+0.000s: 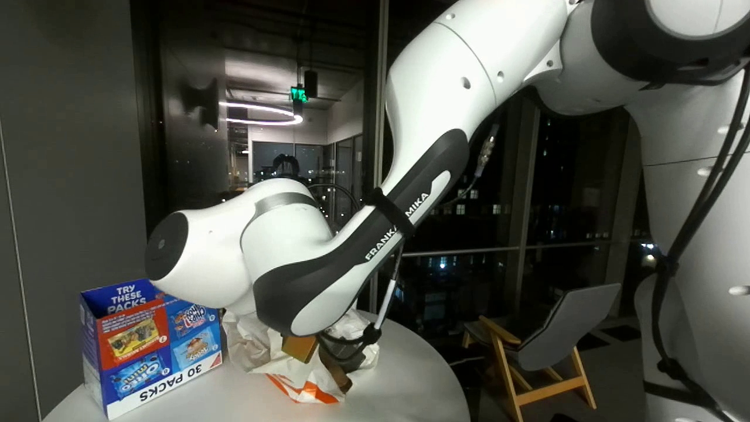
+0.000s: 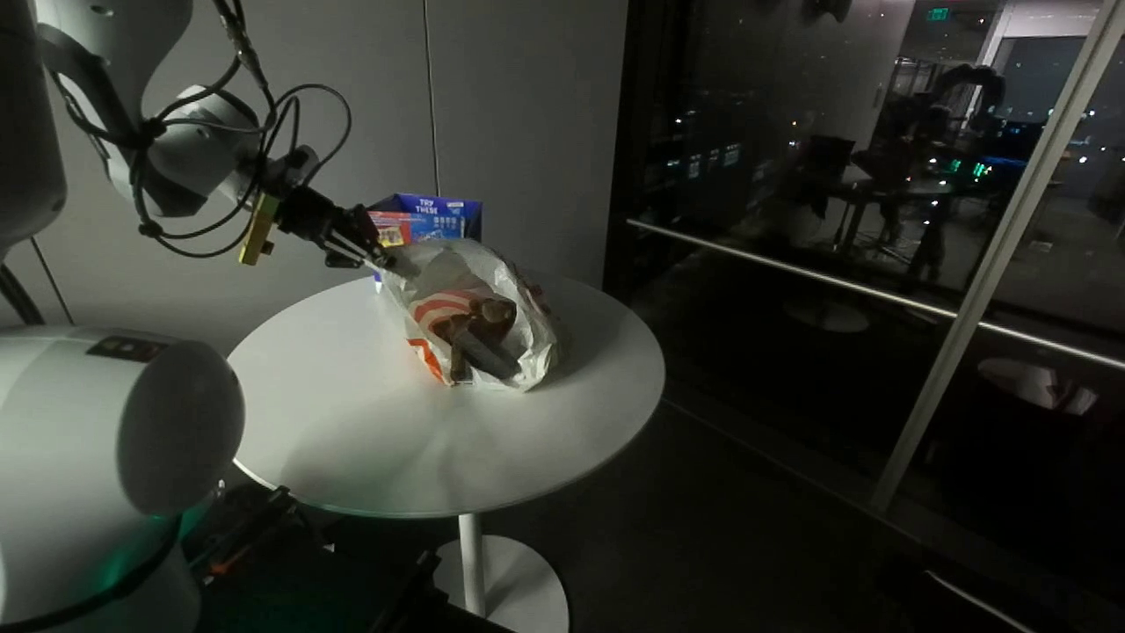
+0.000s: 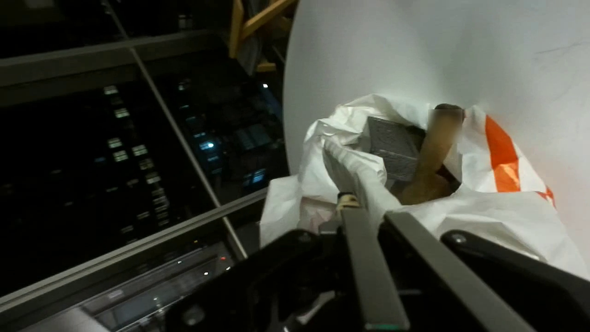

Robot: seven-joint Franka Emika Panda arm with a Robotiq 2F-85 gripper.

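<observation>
Start with the round white worktop (image 2: 352, 448): no corners, only a curved edge. In an exterior view, find the white bag (image 2: 444, 303) with orange print on the far half, mouth gaping. Just behind, by the far edge, note the blue snack box (image 2: 429, 227). At the raised rim of the white bag, see the hand (image 3: 374, 216), probably clenched on a crumpled fold, given a dim wrist view. Inside the mouth, spot a grey block (image 3: 392, 147) and, next to it, a slimmer brown piece (image 3: 431, 166). For a sound grip, pinch past the lip, pull slowly in line with the folds, and avoid hanging all the load from one corner. Guard against tearing and spilling.
</observation>
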